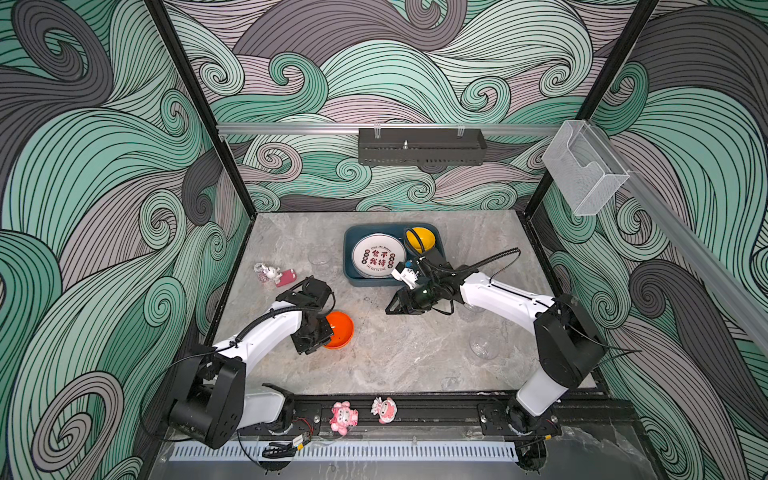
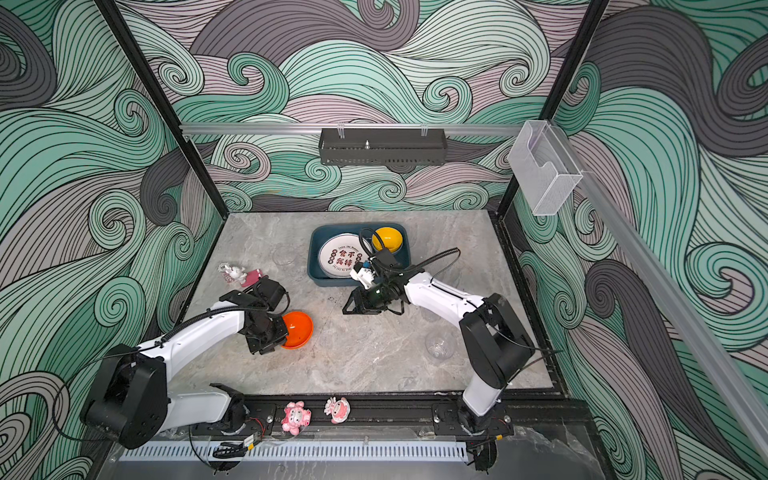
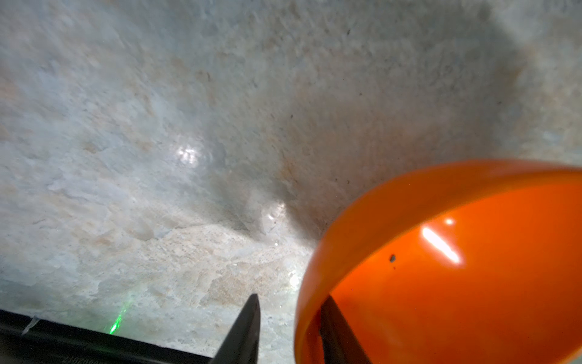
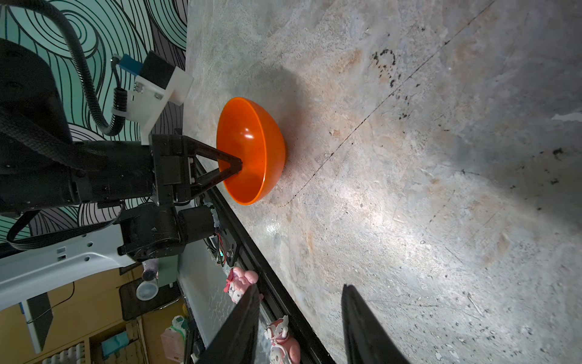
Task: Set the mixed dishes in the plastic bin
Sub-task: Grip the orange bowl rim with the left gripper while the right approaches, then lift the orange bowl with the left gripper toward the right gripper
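Observation:
An orange bowl [image 1: 343, 330] [image 2: 300, 329] [image 4: 252, 157] stands upright on the stone table, its mouth up, under my left gripper [image 1: 322, 338] [image 3: 291, 299] [image 4: 239, 165]. That gripper straddles the rim of the orange bowl [image 3: 441, 268]. One finger is inside it, the other stands outside with a gap to the wall. The teal plastic bin [image 1: 349, 249] [image 2: 313, 257] holds a lettered white plate [image 1: 378, 255] [image 2: 340, 257] and a yellow bowl [image 1: 419, 239] [image 2: 388, 239]. My right gripper [image 1: 392, 305] [image 2: 349, 307] [image 4: 299, 293] hovers open and empty in front of the bin. Clear glasses [image 1: 482, 347] [image 2: 284, 255] stand on the table.
Pink figurines [image 1: 344, 417] [image 1: 384, 409] sit on the black front rail, and more figurines [image 1: 274, 274] stand by the left wall. A black perforated shelf [image 1: 419, 145] and a white mesh basket [image 1: 586, 170] hang on the walls above the table.

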Tool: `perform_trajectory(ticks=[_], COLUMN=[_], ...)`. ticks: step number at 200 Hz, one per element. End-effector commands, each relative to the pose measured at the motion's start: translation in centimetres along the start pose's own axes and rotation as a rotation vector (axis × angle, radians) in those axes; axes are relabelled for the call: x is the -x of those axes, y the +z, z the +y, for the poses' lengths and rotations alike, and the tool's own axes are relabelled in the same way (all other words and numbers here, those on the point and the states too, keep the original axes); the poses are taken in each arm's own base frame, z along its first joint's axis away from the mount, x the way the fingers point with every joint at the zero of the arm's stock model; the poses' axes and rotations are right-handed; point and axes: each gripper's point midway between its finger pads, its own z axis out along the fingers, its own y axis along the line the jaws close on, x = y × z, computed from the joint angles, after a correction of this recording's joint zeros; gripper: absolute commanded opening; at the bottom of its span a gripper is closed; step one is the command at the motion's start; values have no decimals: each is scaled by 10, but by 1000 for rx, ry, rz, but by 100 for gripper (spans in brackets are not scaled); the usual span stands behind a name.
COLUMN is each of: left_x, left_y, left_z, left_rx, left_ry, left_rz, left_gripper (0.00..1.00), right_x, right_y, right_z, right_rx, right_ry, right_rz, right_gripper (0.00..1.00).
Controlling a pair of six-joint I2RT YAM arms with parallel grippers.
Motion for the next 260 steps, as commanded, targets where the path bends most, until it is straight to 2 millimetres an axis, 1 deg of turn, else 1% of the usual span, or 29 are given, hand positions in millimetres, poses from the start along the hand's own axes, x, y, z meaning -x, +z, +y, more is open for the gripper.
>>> perform_trajectory(ticks=[1,35,49,62,104,149,182,260], left_x=[1,1,0,0,-1,1,4,11], left_y=[2,2,2,2,-2,-13,-25,-59], left_z=[-3,-5,-5,-6,-10,-19,-30,-58], left_rx=[-9,-18,-20,-26,-53,-96,-139,-249], left_ry=[-3,2,4,6,17,36,56,107], left_rz=[12,17,18,21,21,13,5,-13], left_gripper=[29,20,17,12,0,0,0,0], right_x=[3,1,1,0,-1,0,3,13], right_y=[4,7,8,9,8,1,-4,-25], right_z=[4,3,3,3,5,7,9,17], right_rx=[6,-4,-7,-10,-17,-47,-62,-119], right_ry=[-23,-22,-24,-23,-27,-37,-43,-61], right_rz=[8,19,20,24,21,8,-4,-55], right_gripper=[44,44,44,44,43,43,44,44])
